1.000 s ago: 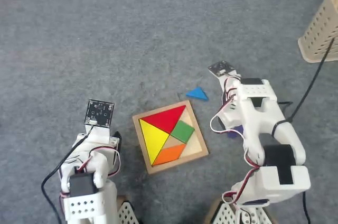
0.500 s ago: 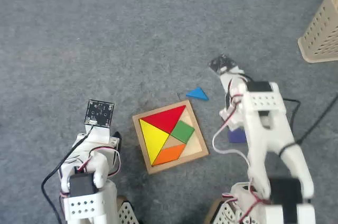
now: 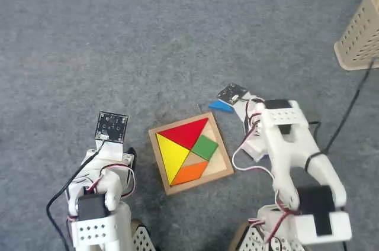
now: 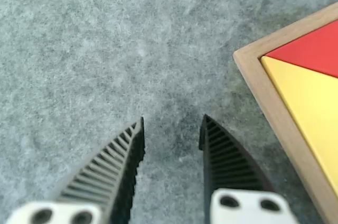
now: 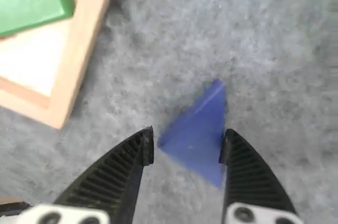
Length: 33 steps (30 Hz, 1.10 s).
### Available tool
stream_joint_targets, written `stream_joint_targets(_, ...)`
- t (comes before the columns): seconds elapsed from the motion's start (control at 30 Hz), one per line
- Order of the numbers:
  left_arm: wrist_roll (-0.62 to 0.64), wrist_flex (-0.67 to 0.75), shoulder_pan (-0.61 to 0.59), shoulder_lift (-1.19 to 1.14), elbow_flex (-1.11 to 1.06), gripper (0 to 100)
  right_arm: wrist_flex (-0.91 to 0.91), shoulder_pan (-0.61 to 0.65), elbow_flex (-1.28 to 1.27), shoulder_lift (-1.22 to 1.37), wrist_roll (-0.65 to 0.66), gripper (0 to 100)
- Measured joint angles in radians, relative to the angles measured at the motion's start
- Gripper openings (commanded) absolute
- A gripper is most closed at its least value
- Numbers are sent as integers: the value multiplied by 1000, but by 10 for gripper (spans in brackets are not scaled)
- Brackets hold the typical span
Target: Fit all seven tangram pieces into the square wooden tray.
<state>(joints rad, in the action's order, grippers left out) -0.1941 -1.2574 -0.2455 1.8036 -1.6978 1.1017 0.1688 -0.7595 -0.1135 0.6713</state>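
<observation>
**Blue triangle (image 5: 198,134) lies outside the wooden tray (image 5: 87,44)**

Right tool (image 5: 188,133) is released, its fingers flanking the piece near the tray's rim. Left tool (image 4: 171,126), also released, hangs over bare grey felt tabletop (image 3: 118,55) beside another tray corner.

The left arm (image 3: 99,189) sits folded at the near table edge, wrist angled downward. The left gripper (image 4: 173,122) points down at the surface, jaws parted. The right arm (image 3: 290,144) is stretched forward and angled inward. The right gripper (image 5: 188,133) points down, jaws spread wide, tips low.
</observation>
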Motion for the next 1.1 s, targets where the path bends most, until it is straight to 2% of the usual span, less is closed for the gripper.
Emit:
stream_joint_targets(0.4, 0, 0, 0, 0, 0, 168, -21, 0, 2, 43, 2, 205)
stream_joint_targets(0.57, 0, 0, 0, 0, 0, 168, -21, -2, 2, 43, 72, 206)
stream_joint_targets(0.87, 0, 0, 0, 0, 0, 168, -8, -2, 2, 43, 94, 201)
stream_joint_targets(1.1, 0, 0, 0, 0, 0, 168, -8, -3, 3, 43, 92, 67)
